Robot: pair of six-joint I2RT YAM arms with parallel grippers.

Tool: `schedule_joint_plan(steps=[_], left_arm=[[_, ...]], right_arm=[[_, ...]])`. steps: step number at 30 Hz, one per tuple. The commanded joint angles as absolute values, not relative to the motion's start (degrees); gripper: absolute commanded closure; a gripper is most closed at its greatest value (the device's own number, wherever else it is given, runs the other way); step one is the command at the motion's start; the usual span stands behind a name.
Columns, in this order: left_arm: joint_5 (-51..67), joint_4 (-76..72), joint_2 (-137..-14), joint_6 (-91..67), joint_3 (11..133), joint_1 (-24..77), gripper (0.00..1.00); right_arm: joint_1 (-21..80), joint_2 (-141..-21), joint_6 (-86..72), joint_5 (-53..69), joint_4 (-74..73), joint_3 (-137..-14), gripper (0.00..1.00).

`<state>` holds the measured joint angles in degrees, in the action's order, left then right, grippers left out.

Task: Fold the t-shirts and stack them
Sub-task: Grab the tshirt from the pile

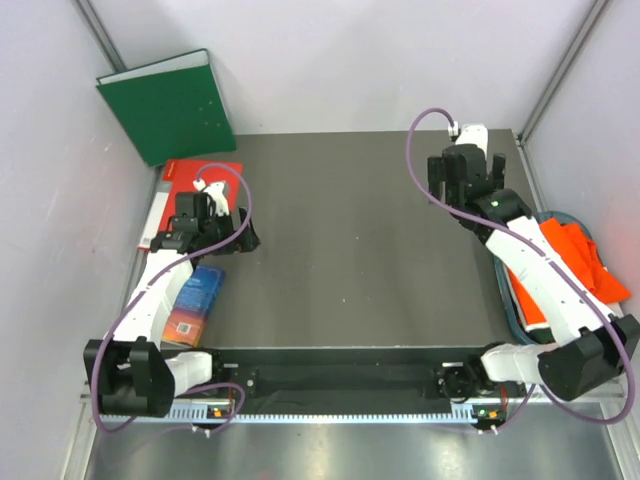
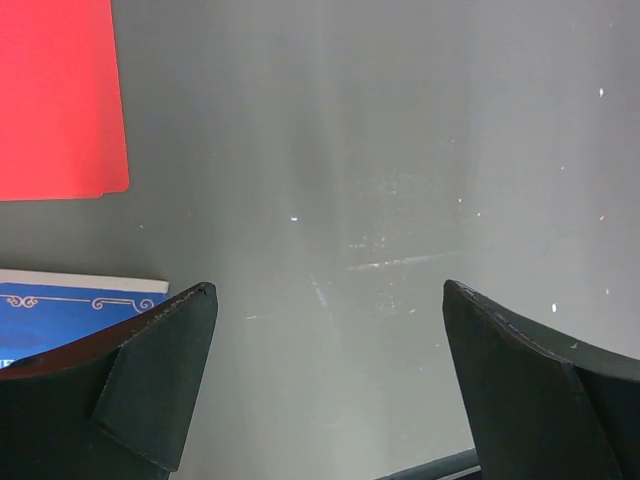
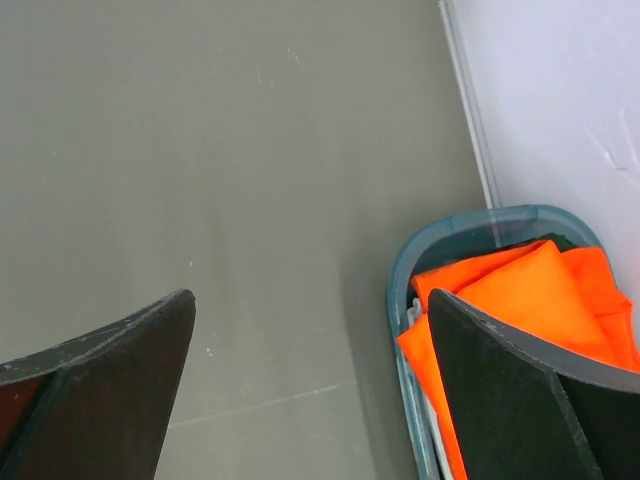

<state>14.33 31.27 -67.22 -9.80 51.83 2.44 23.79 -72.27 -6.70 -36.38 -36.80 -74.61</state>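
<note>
Grey bench (image 1: 360, 250) stretches under both arms. Left claw (image 2: 328, 292) hangs wide open near the red folder (image 2: 60, 100), gripping nothing. Right claw (image 3: 310, 295), equally spread, hovers beside a teal bin (image 3: 450, 225) (at the bench's right edge) in which the orange t-shirt (image 3: 520, 290) lies bunched.

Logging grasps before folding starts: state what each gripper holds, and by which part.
Nothing is held. The left gripper and right gripper both stand open above the table; the orange t-shirt lies untouched in its bin.
</note>
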Motion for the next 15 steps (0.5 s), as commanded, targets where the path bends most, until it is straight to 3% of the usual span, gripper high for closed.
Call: schedule_joint_plan(steps=[1, 8, 15], left_arm=[[14.25, 29.00, -68.63, -13.70, 54.84, 2.72, 0.01], [6.52, 31.64, -76.19, -16.09, 62.57, 2.64, 0.01], [2.37, 37.52, -91.74, -13.36, 76.80, 2.46, 0.01]], right_arm=[[23.21, -76.89, -6.95, -34.64, -36.56, -76.45, 0.00], [14.87, -89.02, -6.94, -29.53, -41.13, -92.18, 0.00], [3.01, -85.87, -10.36, -36.47, -39.45, -90.44, 0.00]])
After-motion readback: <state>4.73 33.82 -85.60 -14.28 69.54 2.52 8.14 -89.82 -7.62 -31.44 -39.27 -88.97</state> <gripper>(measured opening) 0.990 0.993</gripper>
